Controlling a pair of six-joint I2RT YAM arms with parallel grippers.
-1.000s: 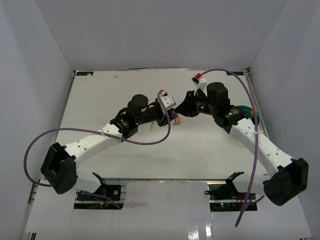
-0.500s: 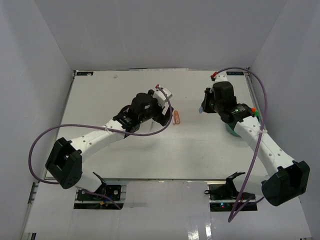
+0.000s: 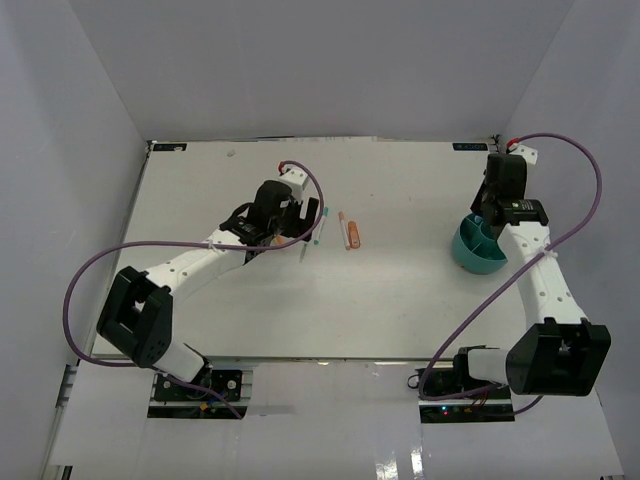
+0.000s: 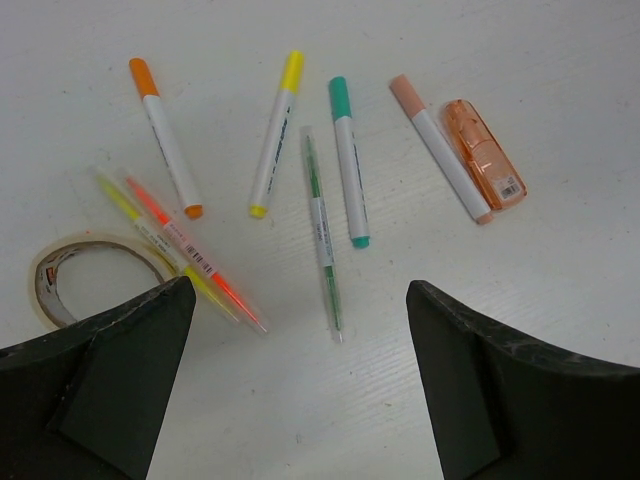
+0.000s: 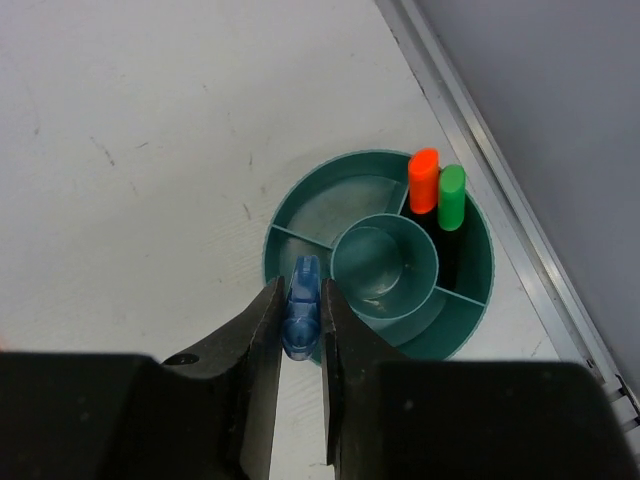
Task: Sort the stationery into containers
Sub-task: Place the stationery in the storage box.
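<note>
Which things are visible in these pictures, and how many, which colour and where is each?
markers: 4, white with orange, yellow, teal, pink caps, on the table
thin pens: 3, green, yellow, orange, among the markers
orange case: 1, translucent orange, beside the pink-capped marker
tape roll: 1, beige, beside the yellow pen
organiser cup: 1, teal, near the table's right edge
highlighters: 2, black with orange and green caps, upright in one outer compartment
blue item: 1, light blue, held over the cup's rim
left gripper: 1, black, open above the pens
right gripper: 1, black, shut on the blue item
</note>
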